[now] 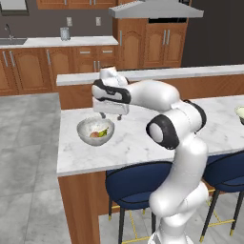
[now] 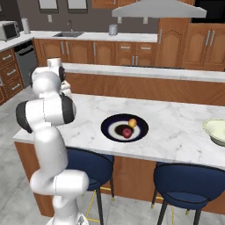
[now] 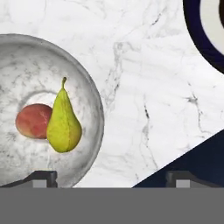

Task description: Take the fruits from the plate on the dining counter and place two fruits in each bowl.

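From my seat I see the gripper (image 1: pixel 110 116) hanging just above the far rim of the grey speckled bowl (image 1: pixel 84 129), its two fingertips (image 3: pixel 41 177) spread wide apart with nothing between them. That bowl stands near the left end of the dining counter (image 1: pixel 133 143), and inside it lie two fruits touching each other: a yellow-green pear (image 3: pixel 63 124) with its stem up in the hand view, and a peach-coloured fruit (image 3: pixel 33 121) tucked partly behind it. In the left base view I make out the same pair as a small patch of pink and green at the bottom of the bowl. The navy plate (image 2: pixel 110 123) sits further right along the counter, well apart from the grey bowl, and it carries the other two fruits: the red one (image 2: pixel 127 132) on the dark centre and the orange one (image 2: pixel 132 122) just beyond it, the two close together or touching; I cannot tell which. A slice of the plate's navy rim also shows in the hand view's upper corner. The pale cream-green bowl (image 2: pixel 215 131) stands at the right edge of the counter, far from the gripper, and I cannot see its contents. Blue stools (image 2: pixel 189 184) line the near side below the counter.
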